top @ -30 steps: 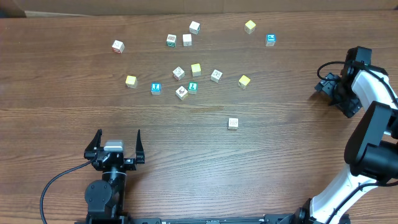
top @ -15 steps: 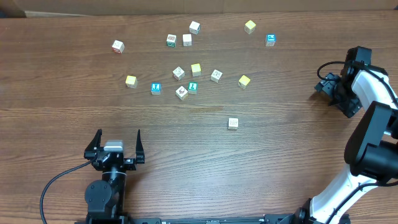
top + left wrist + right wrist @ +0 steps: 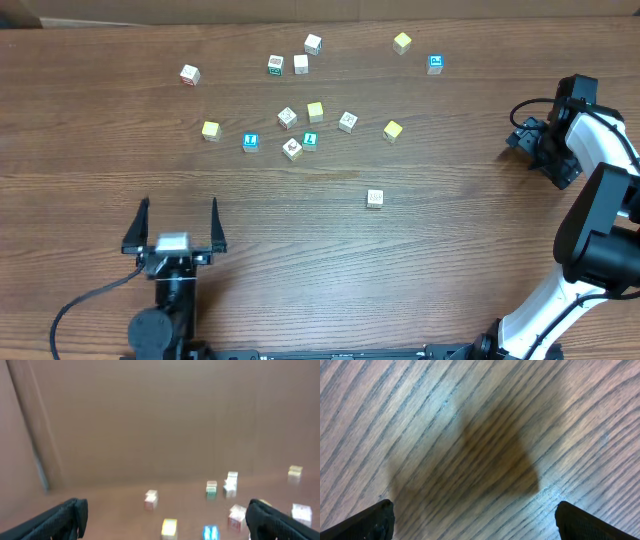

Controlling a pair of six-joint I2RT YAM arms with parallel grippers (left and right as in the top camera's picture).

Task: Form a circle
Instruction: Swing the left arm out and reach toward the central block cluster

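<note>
— Where do we find the left arm?

— We see it low at the near edge of the table (image 3: pixel 450 250), left of centre. Its base sits at the very edge, and the forearm runs straight away from it toward the cubes. A black cable (image 3: pixel 88 299) loops off to its left. The left gripper (image 3: pixel 177 205) points forward across the wood rather than down. Its two fingers are spread wide with nothing between them.

— And the right?

— We find it folded at the right edge. Black links climb from the near right corner, then a white link bends back toward the far side. The right gripper (image 3: pixel 474 512) hangs face down over bare wood. Its wrist camera shows only grain, a shadow and a fingertip in each lower corner, so it too is spread wide and empty.

— Where do we place the ring?

— The ring (image 3: pixel 292 149) lies in the middle of the far half of the table. We count a pale yellow cube (image 3: pixel 315 110), a cyan cube (image 3: pixel 310 140) and two white picture cubes (image 3: pixel 287 117), close together around a small gap. Loose cubes (image 3: pixel 301 64) lie scattered around it, and one lone white cube (image 3: pixel 374 198) sits nearer the arms. Both grippers are well apart from the ring. The left wrist view shows the cubes only as a blur.
</note>
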